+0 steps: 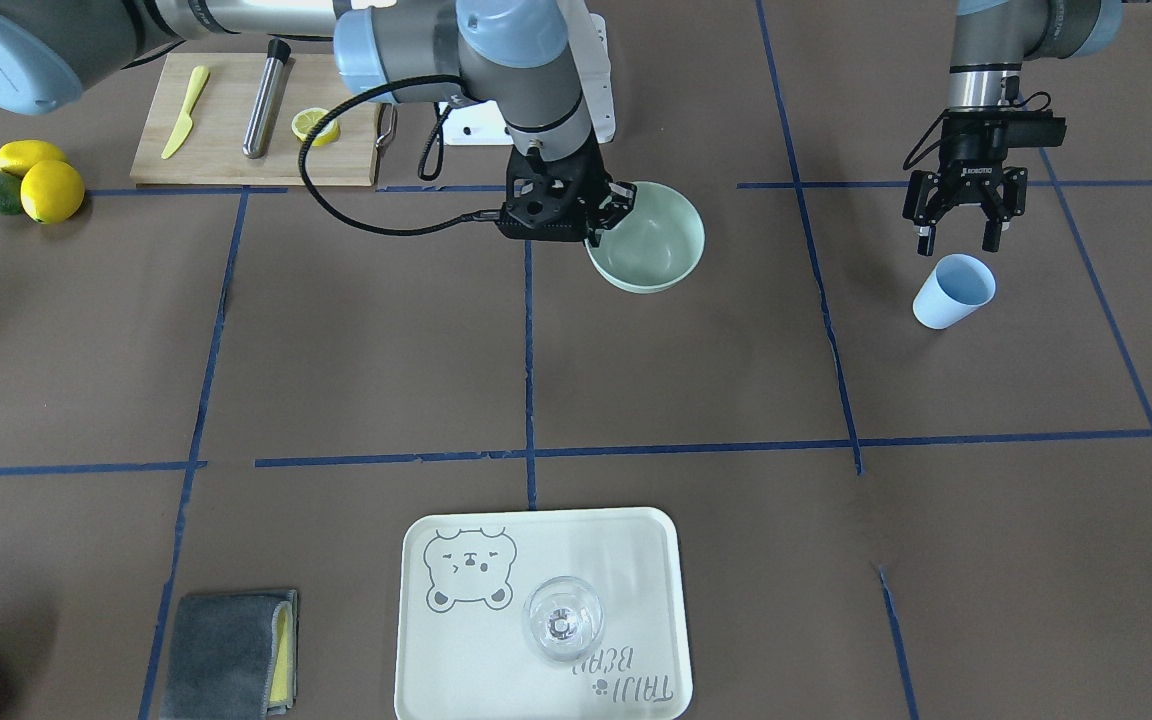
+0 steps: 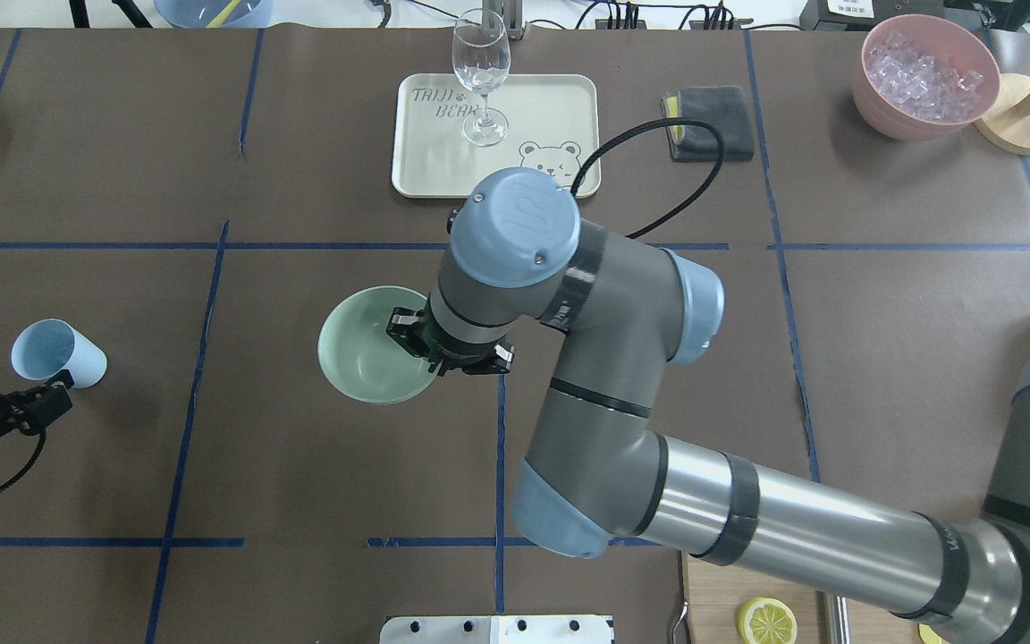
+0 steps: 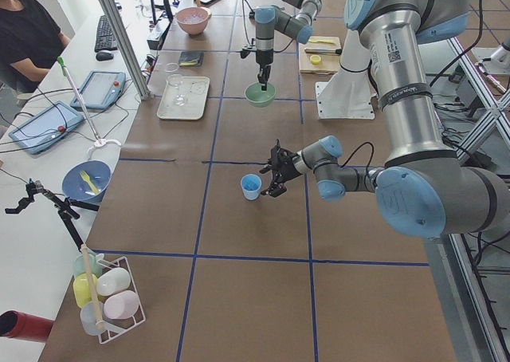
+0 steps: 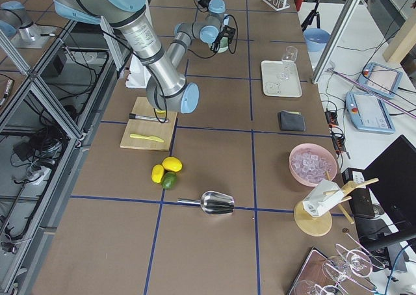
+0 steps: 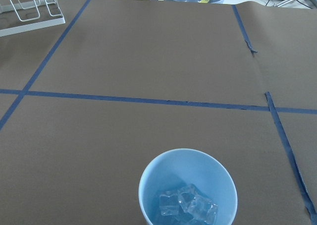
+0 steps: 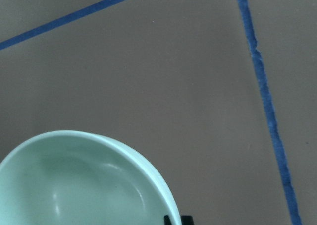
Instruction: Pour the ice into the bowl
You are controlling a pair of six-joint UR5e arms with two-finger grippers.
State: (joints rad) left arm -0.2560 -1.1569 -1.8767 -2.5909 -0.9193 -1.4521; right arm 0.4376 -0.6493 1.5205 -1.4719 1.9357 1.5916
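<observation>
Just beside left claw point(image 1: 957, 240), ice point(image 5: 188, 208) in cup point(image 1: 953, 291)

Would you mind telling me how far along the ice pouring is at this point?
Nothing poured yet: the bowl is empty. In hand: the right tool seems to grip its rim, and the left tool hangs open near the blue cup holding the ice. Left: grasp the cup, carry it over, tip it.

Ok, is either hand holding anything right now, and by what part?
The right hand pinches the bowl by its rim. The left hand is open near the blue cup, holding nothing.
</observation>
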